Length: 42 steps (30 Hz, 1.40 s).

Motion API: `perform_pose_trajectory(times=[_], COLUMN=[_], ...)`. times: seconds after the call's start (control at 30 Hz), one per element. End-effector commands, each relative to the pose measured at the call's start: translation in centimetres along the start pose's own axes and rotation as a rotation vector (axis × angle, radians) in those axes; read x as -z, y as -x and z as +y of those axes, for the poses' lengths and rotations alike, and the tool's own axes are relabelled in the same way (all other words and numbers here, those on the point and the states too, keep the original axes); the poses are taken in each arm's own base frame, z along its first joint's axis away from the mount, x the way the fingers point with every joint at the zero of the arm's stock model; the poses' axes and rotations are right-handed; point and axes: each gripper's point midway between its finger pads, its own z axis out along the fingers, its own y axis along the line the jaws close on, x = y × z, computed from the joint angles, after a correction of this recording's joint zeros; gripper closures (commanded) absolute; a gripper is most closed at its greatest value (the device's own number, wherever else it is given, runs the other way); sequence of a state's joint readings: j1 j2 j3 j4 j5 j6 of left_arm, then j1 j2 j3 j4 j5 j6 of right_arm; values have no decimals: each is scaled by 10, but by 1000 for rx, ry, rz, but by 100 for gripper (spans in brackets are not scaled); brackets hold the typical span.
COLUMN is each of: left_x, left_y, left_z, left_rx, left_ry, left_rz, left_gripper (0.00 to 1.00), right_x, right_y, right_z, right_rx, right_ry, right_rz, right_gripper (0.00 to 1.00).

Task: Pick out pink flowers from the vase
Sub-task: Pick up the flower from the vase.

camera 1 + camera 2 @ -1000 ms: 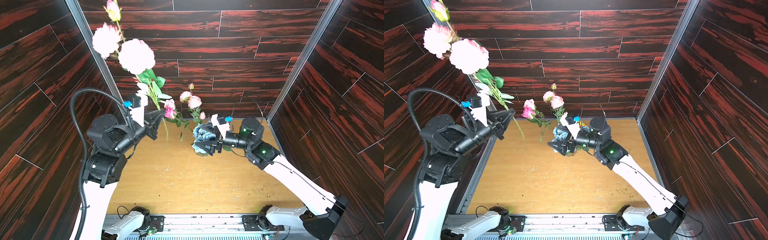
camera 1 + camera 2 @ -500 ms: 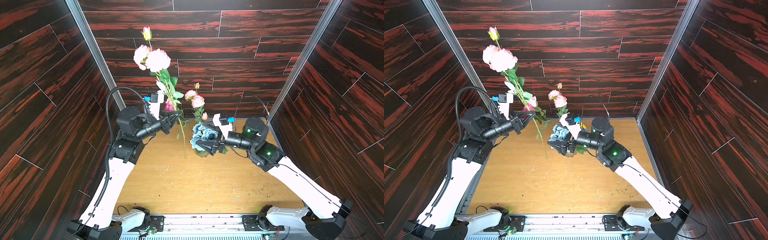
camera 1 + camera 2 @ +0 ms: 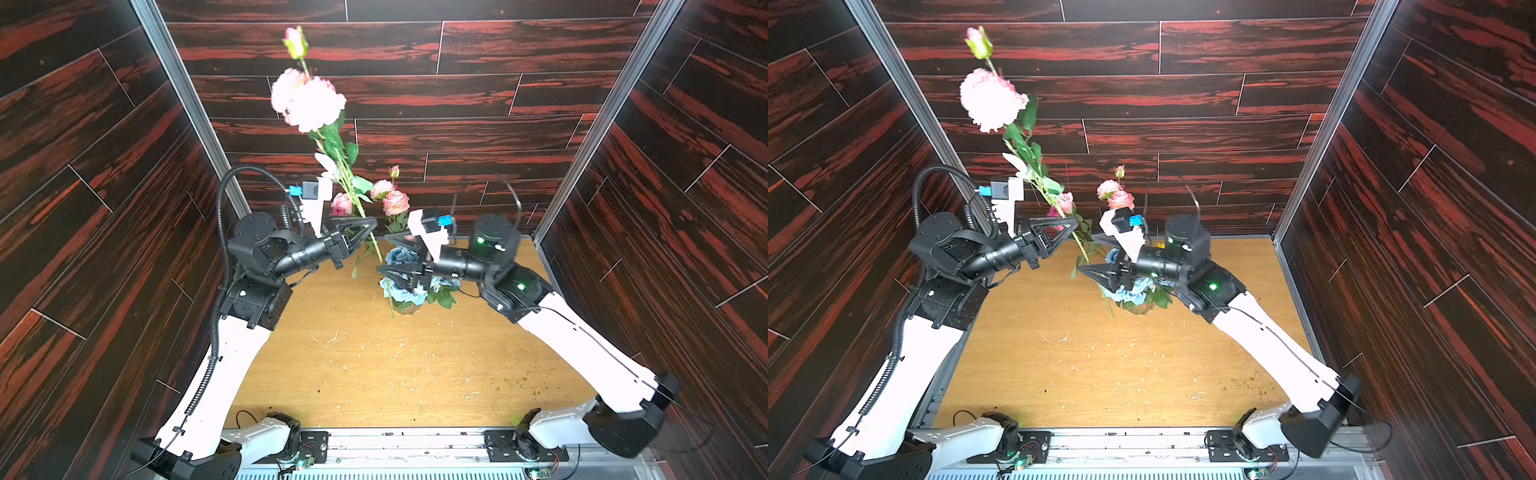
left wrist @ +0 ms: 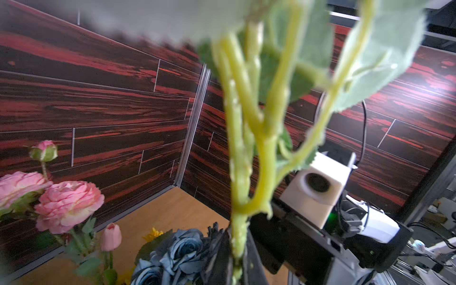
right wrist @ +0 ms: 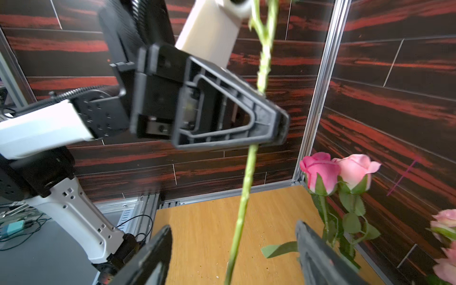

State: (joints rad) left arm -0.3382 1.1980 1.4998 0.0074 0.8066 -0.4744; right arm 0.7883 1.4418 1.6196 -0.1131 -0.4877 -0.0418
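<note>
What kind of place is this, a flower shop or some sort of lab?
Probably a robot test cell: a left arm and right arm mounted at a small wooden table, dark panels boxing it in, with pink flowers and a vase as props.

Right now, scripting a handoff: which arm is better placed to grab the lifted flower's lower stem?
Right: the right gripper is open astride the stem; the left gripper is shut on it higher up.
</note>
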Motion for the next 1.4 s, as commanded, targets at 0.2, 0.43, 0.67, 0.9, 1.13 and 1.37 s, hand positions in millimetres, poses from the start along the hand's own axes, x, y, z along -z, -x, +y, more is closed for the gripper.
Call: perform_pose_trajectory(times=[0.2,0.43,0.67,0.9,1.13,1.37], left_x=[-5,-10,-8,-9,2,18], left_y=[-11,-21,-22,-31,-38,-52], left_z=[-4,3,-3,4,9,29], left_rx=[-43,-31,-56,-74,-128,-164], left_ry=[-4,3,-10,21,80,225], left_rz=[24,44,25,23,-9,-7], left_gripper=[100,100,100,69,0,0], right_x=[-8,-6,-5,0,20,64], right_y=[8,4,0,5,14,14], right_z=[18,25,30,36,52,57], right_rx=[-16,-33,-32,-36,-80,-101], right_ry=[67,70,68,70,98,-31], right_rz=[-1,11,20,15,19,35], right_gripper=[45,66,89,100,100,100])
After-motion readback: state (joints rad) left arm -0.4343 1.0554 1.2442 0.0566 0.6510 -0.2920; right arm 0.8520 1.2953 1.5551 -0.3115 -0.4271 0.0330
